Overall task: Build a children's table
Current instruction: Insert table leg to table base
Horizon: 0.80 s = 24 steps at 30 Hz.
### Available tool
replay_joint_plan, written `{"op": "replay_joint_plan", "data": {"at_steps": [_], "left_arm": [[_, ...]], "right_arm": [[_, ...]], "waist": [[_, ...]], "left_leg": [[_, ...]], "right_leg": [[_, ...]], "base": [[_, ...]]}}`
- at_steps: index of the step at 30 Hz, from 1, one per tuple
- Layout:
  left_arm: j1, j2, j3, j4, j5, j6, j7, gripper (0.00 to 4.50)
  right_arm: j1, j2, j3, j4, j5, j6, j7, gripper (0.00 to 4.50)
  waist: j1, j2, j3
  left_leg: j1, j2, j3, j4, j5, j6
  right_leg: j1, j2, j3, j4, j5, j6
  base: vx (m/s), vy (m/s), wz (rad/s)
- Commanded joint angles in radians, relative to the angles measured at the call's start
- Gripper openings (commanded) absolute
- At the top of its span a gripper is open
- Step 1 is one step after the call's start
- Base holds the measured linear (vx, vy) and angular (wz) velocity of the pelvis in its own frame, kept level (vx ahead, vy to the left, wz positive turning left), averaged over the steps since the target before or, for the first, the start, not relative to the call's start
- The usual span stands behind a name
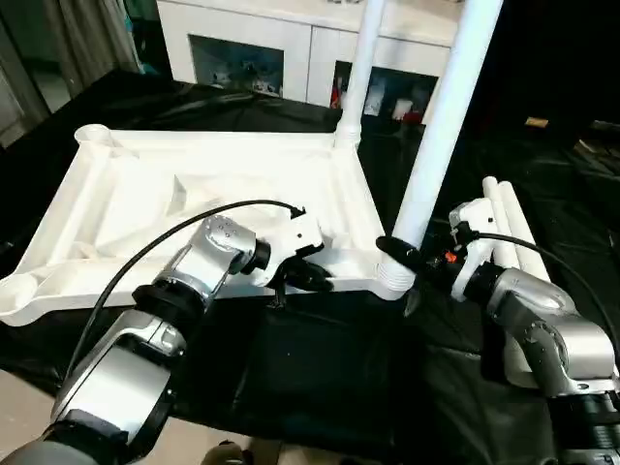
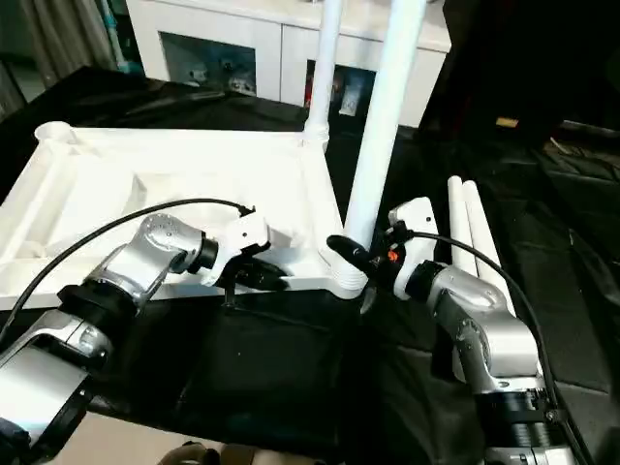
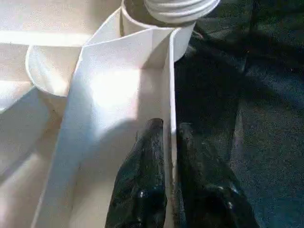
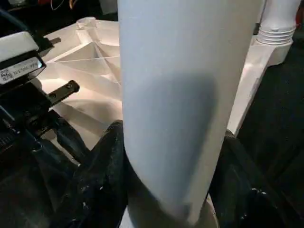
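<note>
2 loose legs [image 1: 511,221] lie on black sheet [image 1: 320,358] right of upturned table top [image 1: 194,208]. Head views: left gripper [image 1: 302,278] reaches to near rim; right gripper [image 1: 402,254] clasps leg [image 1: 441,126] at near-right socket; far leg [image 1: 356,73] cut off above. Left wrist: fingers [image 3: 142,185] pinch rim wall. Right wrist: label [image 4: 19,71] on left gripper unreadable; leg hides socket.

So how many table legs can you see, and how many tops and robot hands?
Legs standing in the upturned tabletop's corner sockets: 2 (far leg, near leg held by the right gripper)
Spare legs lying on the black sheet: 2
Tabletops: 1
Grippers: 2 (the left gripper pinches the top's near rim)
Total: 7
</note>
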Motion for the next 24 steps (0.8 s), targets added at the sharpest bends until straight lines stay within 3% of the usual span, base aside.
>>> {"op": "replay_joint_plan", "data": {"at_steps": [1, 2, 6, 8, 17, 24], "left_arm": [[0.017, -0.001, -0.005, 0.018, 0.018, 0.01, -0.004, 0.72], [0.016, -0.001, -0.004, 0.018, 0.018, 0.009, -0.004, 0.41], [0.014, -0.006, 0.012, 0.023, 0.008, 0.007, 0.004, 0.31], [0.019, -0.007, 0.017, 0.012, -0.003, 0.011, -0.011, 0.05], [0.038, -0.002, 0.017, -0.006, -0.005, 0.02, -0.028, 0.0], [0.056, 0.001, 0.024, -0.033, -0.01, 0.034, -0.03, 0.0]], "right_arm": [[-0.014, -0.013, -0.031, -0.025, 0.019, 0.004, -0.008, 1.86], [-0.014, -0.015, -0.032, -0.027, 0.02, 0.006, -0.007, 1.86], [-0.015, -0.018, -0.041, -0.027, 0.023, 0.006, -0.007, 1.86], [-0.019, -0.022, -0.052, -0.019, 0.028, 0.01, -0.005, 1.86], [-0.017, -0.01, -0.044, 0.024, 0.029, 0.008, -0.004, 1.86], [-0.025, 0.019, -0.058, 0.069, 0.038, 0.0, -0.006, 1.86]], "waist": [[-0.001, 0.006, -0.074], [0.0, 0.008, -0.074], [-0.001, 0.005, -0.074], [0.0, 0.006, -0.074], [-0.001, 0.002, -0.074], [-0.004, 0.007, -0.075]], "left_leg": [[0.023, 0.046, -0.025, -0.082, -0.219, 0.012], [0.023, 0.047, -0.026, -0.082, -0.22, 0.01], [0.023, 0.046, -0.025, -0.082, -0.223, 0.011], [0.023, 0.047, -0.025, -0.082, -0.225, 0.011], [0.021, 0.047, -0.024, -0.083, -0.211, 0.016], [0.022, 0.048, -0.024, -0.084, -0.196, 0.023]], "right_leg": [[0.054, -0.082, 0.052, -0.081, -0.2, -0.225], [0.054, -0.082, 0.052, -0.08, -0.202, -0.225], [0.054, -0.082, 0.052, -0.082, -0.208, -0.223], [0.053, -0.083, 0.052, -0.083, -0.212, -0.223], [0.054, -0.083, 0.052, -0.081, -0.199, -0.227], [0.054, -0.083, 0.051, -0.08, -0.176, -0.237]], "base": [[0.0, 0.0, 0.0], [0.0, 0.0, 0.0], [0.0, 0.0, 0.0], [0.0, 0.0, 0.0], [0.0, 0.0, 0.0], [0.0, 0.0, 0.0]]}}
